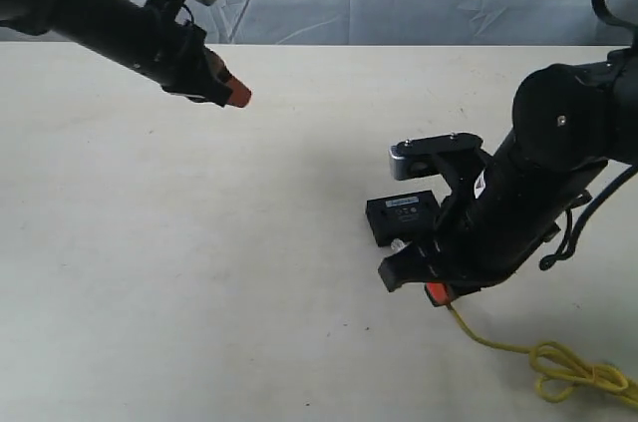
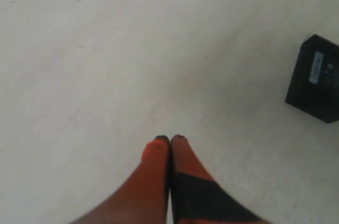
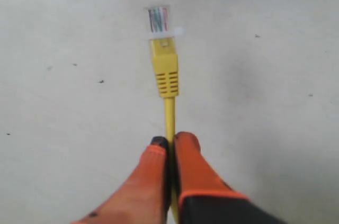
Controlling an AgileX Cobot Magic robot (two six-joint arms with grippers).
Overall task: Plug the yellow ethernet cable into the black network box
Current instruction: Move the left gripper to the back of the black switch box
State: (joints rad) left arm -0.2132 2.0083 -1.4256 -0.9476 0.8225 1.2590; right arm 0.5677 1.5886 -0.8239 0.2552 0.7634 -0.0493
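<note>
Grasp done, insertion not: right claw [image 3: 169, 140] is clamped on the yellow ethernet cable [image 3: 165, 70] just behind the boot. Plug sticks straight out past the tips, long axis in line with the claw, over bare table [image 3: 63, 33] (no port in its view). Black network box [image 1: 401, 214] sits just beside that arm, nothing plugged in. Left claw [image 2: 170, 139] closed, empty, well apart.
</note>
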